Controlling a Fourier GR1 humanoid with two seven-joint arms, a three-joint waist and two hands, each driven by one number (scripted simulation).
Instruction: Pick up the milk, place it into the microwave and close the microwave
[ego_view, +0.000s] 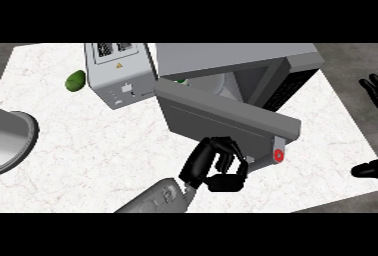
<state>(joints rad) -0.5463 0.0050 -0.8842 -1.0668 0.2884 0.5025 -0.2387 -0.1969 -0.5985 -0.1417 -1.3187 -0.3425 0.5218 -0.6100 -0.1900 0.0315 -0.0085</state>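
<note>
Left hand (214, 167), fingers curled with nothing in them, sits low-centre right against the half-open microwave door (221, 115), which runs diagonally toward the lower right.

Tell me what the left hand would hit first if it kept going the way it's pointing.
Most likely the microwave door. The left hand points up and slightly right, its curled fingers right at the door's lower edge; whether they already touch it can't be told from this view.

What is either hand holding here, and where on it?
Nothing is visibly held. The left hand is curled against the lower edge of the microwave door, pushing, not gripping. The right hand holds nothing.
</note>
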